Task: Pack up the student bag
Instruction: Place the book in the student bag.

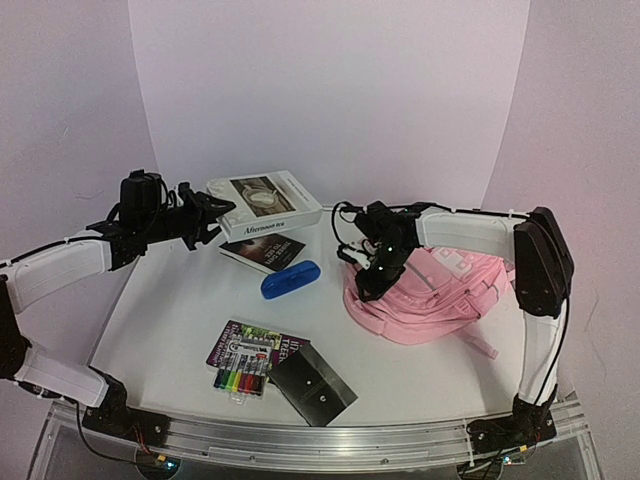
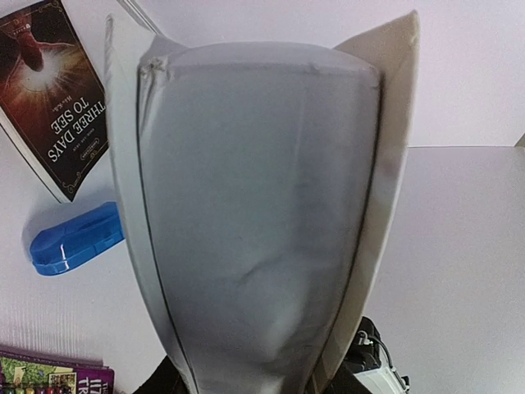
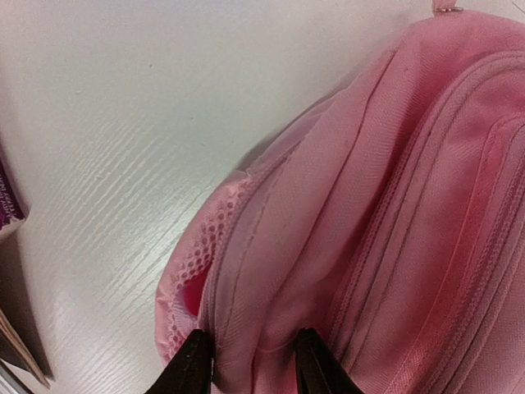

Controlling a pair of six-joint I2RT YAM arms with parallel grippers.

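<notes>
Top external view shows the wide white counter [image 1: 170, 310] first. On its right side lies the student bag [image 1: 440, 300], big, soft and pink, flopped down close to the right arm. The right hand [image 1: 368, 287] is down on the bag's left edge. In the right wrist view its two fingers [image 3: 197, 365] sit on each side of a fold of pink cloth and seem to pinch it, about half closed. Next in size is the white book [image 1: 265, 205], up in the air over the back left of the counter. The left hand [image 1: 205, 222] grips it by one end, part closed around it. Below it on the counter lie a dark book [image 1: 272, 252] and a small blue case [image 1: 290, 279]. What could go wrong? The cloth is thin and slippy, so the fold could slide out and the bag's mouth may not open. The white book hangs from one end only, so it could tip, slip out, or bump the bag's edge if the mouth is not wide.
</notes>
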